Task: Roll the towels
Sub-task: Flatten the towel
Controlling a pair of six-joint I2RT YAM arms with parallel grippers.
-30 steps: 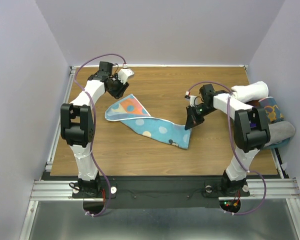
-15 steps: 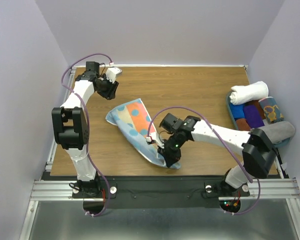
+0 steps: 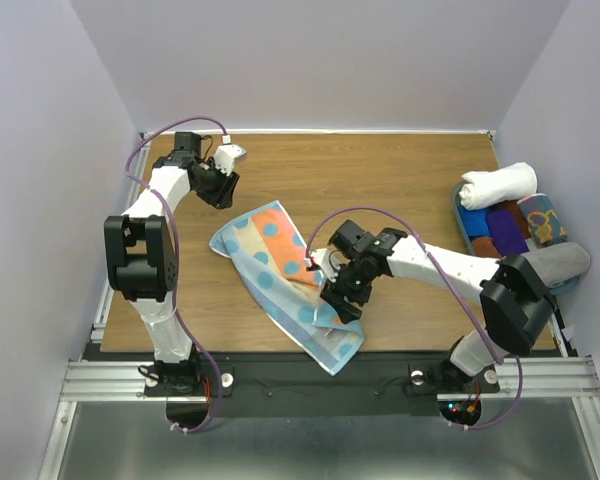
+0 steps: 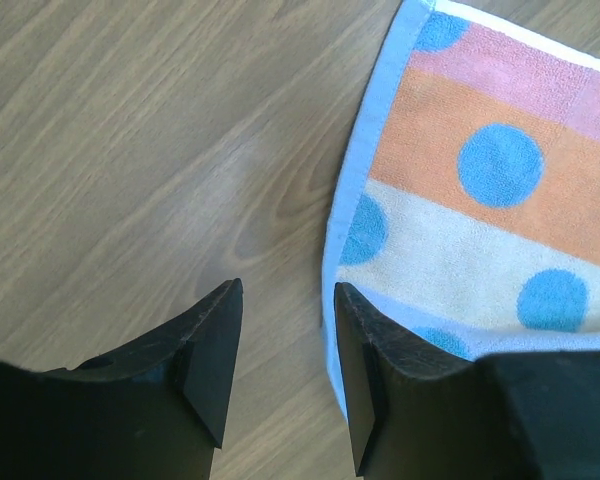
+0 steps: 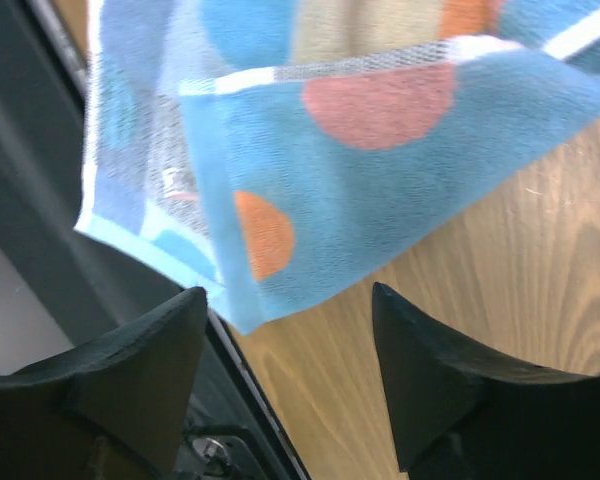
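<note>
A towel [image 3: 280, 270] with orange, cream and light blue stripes and blue dots lies spread on a slant across the wooden table [image 3: 380, 170]. Its near corner [image 3: 338, 350] hangs over the table's front edge. My right gripper [image 3: 342, 300] hovers over the towel's near end, open and holding nothing. In the right wrist view the towel [image 5: 380, 150] fills the top, and its corner points down between the open right gripper [image 5: 288, 300]. My left gripper [image 3: 218, 190] stands open at the towel's far corner. In the left wrist view the left gripper [image 4: 286, 290] is over bare wood, its right finger [image 4: 365, 360] beside the towel's hem [image 4: 480, 200].
A bin [image 3: 458, 215] at the table's right edge holds a white roll [image 3: 497, 185], dark rolled cloths [image 3: 500, 228], a patterned roll [image 3: 545, 222] and a grey one [image 3: 558, 265]. The black front rail [image 5: 40, 200] runs just below the towel's hanging corner.
My right gripper carried the towel's end from mid-right toward the front edge, then opened and let it go. The towel now lies on a slant. The left arm shifted slightly.
</note>
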